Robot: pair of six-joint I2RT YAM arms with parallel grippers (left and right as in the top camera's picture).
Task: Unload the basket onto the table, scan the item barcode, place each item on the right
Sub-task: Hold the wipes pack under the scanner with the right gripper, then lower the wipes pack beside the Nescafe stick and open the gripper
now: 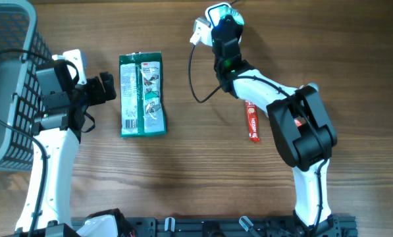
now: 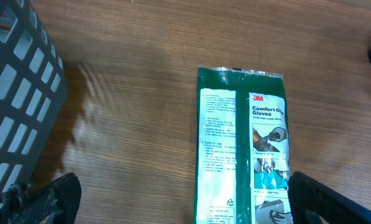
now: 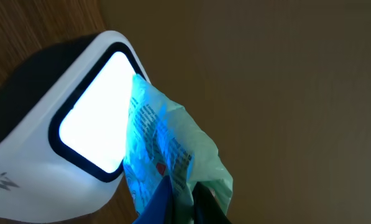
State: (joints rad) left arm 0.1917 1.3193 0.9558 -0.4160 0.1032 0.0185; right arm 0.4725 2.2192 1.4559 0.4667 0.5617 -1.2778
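Note:
The item, a thin pale green printed packet [image 3: 173, 155], is pinched at its lower edge by my right gripper [image 3: 184, 200], which is shut on it. The packet stands right against the glowing window of a white barcode scanner [image 3: 79, 130], lit blue by it. From above, the right gripper [image 1: 226, 26] [image 1: 200, 30] is at the table's far edge beside the scanner. My left gripper [image 1: 107, 87] is open and holds nothing. Its fingers [image 2: 56, 196] are just to the left of a flat green glove package [image 2: 241, 149].
A dark mesh basket [image 1: 12, 85] stands at the left edge, close behind the left arm. The glove package [image 1: 142, 94] lies left of centre. A red stick-shaped packet [image 1: 252, 120] lies under the right arm. A black cable [image 1: 193, 72] loops down from the right gripper's wrist camera.

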